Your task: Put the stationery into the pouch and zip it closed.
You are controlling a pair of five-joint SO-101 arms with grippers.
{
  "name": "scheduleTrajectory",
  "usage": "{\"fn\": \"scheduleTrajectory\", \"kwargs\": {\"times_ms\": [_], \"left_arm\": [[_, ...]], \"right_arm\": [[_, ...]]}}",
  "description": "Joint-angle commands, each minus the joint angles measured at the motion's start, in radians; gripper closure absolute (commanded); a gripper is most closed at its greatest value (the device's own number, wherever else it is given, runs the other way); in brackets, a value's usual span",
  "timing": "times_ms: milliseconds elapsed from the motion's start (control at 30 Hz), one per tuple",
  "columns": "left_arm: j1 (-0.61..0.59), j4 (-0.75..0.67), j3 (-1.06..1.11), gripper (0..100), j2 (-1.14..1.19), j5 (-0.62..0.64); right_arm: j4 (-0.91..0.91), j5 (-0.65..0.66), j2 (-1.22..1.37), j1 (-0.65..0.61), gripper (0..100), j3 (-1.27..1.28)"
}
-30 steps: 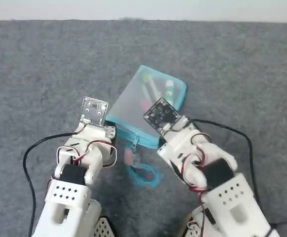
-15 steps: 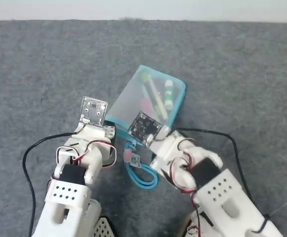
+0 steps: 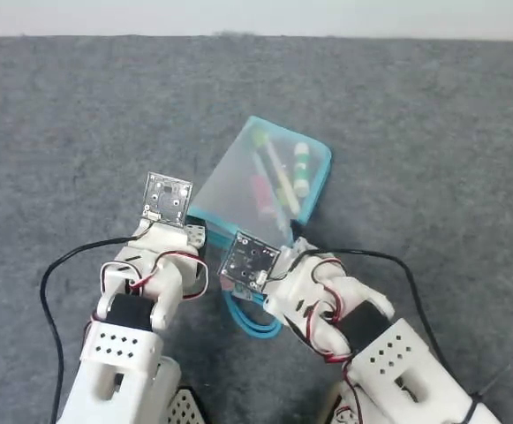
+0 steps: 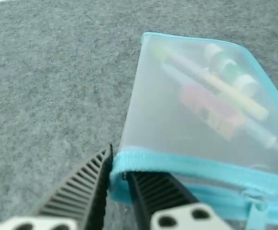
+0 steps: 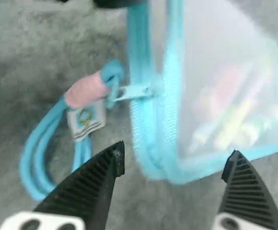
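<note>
Lying on the grey mat, the see-through pouch holds the stationery. The left gripper pinches its zip-edge corner, while the right gripper hangs wide open near the zip pull.

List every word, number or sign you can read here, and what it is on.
Tag on the zipper cord: a printed mark, too blurred to read.
Stationery inside the pouch: any print is too blurred to read.
No text is legible anywhere.
</note>
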Motion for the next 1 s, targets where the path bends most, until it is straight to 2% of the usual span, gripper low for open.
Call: {"fn": "scheduleTrajectory", "kwargs": {"times_ms": [0, 200, 300, 500, 600, 700, 800, 967], "left_arm": [[-0.012, 0.017, -0.076, 99, 0.002, 0.017], [-0.006, 0.015, -0.076, 99, 0.003, 0.017], [-0.006, 0.015, -0.076, 99, 0.006, 0.017], [-0.006, 0.015, -0.076, 99, 0.006, 0.017], [-0.006, 0.015, -0.076, 99, 0.006, 0.017], [-0.006, 0.015, -0.076, 99, 0.006, 0.017], [-0.006, 0.014, -0.074, 99, 0.005, 0.014], [-0.006, 0.015, -0.076, 99, -0.002, 0.012]], "right_arm": [[-0.104, 0.061, -0.027, 0.050, 67.7, 0.026], [-0.120, 0.071, -0.027, 0.061, 67.8, 0.035], [-0.185, 0.068, -0.027, 0.065, 68.6, 0.037], [-0.295, 0.066, 0.076, 0.065, 85.0, 0.034], [-0.326, 0.066, 0.148, 0.073, 88.5, 0.000], [-0.325, 0.041, 0.194, 0.119, 89.7, -0.072], [-0.325, -0.012, 0.243, 0.173, 99.8, -0.152], [-0.325, -0.098, 0.340, 0.234, 99.1, -0.255]]}}
